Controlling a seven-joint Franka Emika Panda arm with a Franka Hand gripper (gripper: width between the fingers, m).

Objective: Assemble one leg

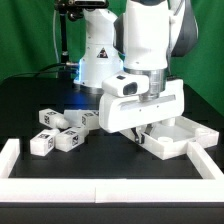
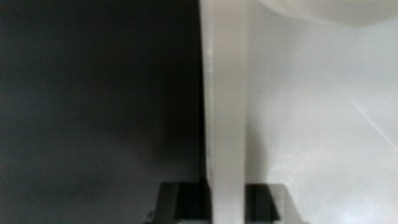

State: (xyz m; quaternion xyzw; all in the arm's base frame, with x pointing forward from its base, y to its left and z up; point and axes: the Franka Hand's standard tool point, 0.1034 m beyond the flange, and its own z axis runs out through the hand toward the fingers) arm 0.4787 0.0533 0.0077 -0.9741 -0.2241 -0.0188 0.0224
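Toward the front right corner of the black tabletop point(image 1: 30, 100), in the exterior view, the gripper point(image 1: 140, 132) hangs low over the near-left rim of the square panel point(image 1: 165, 150). The legs point(image 1: 68, 136) lie in a loose cluster toward the exterior view's left, well short of the front edge. The nearest leg point(image 1: 88, 122) sits just beside the jaws on that side, apart from them, so any reach for it runs leftward, away from the panel. Its long axis runs roughly left to right. In the wrist view, the panel's rim wall point(image 2: 222, 100) runs straight between the two fingers point(image 2: 178, 200). The jaws stand narrow, pads seemingly pressed against the wall. A round corner socket point(image 2: 329, 8) shows beyond, and no leg appears.
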